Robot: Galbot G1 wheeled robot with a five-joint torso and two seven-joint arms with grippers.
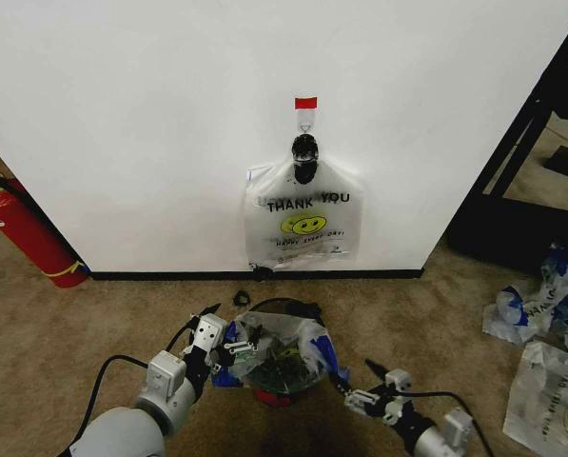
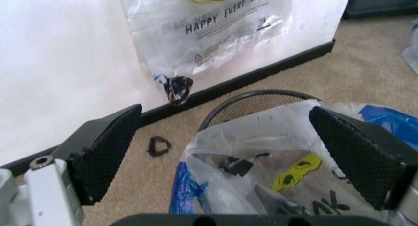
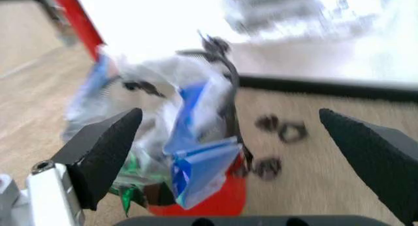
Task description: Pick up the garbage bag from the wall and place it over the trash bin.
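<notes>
The garbage bag (image 1: pixel 303 345), translucent with blue patches, is draped over the trash bin (image 1: pixel 276 395) on the carpet in front of the wall (image 1: pixel 122 124). My left gripper (image 1: pixel 232 346) is open at the bag's left edge. The left wrist view has the bag (image 2: pixel 261 152) and the bin's black mesh rim (image 2: pixel 261 95) lying ahead between the spread fingers (image 2: pixel 104 152). My right gripper (image 1: pixel 356 384) is open just right of the bin. Its wrist view looks at the bag's blue folds (image 3: pixel 196 157) and the bin's red base (image 3: pixel 219 204).
A white "THANK YOU" smiley bag (image 1: pixel 303 224) hangs on the wall hook under a red tape strip (image 1: pixel 305 102). A red fire extinguisher (image 1: pixel 27 233) leans at the left. Loose bags (image 1: pixel 540 305) lie at the right, beside black furniture (image 1: pixel 540 162). A small black clip (image 1: pixel 241 300) lies on the carpet.
</notes>
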